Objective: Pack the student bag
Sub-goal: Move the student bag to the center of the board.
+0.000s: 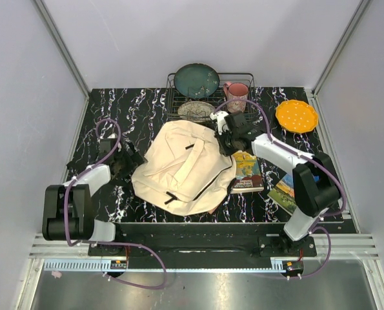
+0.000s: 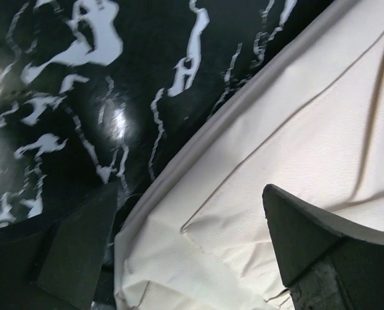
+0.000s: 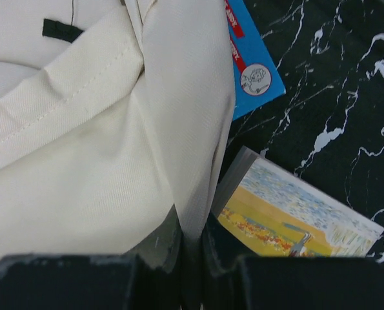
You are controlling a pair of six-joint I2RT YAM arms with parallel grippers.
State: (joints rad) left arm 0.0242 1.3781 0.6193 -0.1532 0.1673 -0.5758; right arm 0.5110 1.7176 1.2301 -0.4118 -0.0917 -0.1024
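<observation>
The student bag (image 3: 101, 161) covers most of a blue booklet (image 3: 253, 71), its title cut by the top edge. The right gripper (image 3: 190, 248) hides the near edge of the landscape book (image 3: 295, 216). From above, the right arm (image 1: 311, 184) partly overlaps a book (image 1: 282, 192), its cover too small to read.

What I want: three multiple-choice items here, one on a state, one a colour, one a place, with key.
1. The left pincer is: A. open astride the student bag's edge; B. shut on a spoon; C. holding a pen.
2. The mug is: A. pink; B. green; C. black.
3. The orange plate lies: A. on the bag; B. at the table's far right corner; C. under the bag.
1 A, fingers apart astride the cream edge; 2 A, plainly pink; 3 B, alone on marble there.
</observation>
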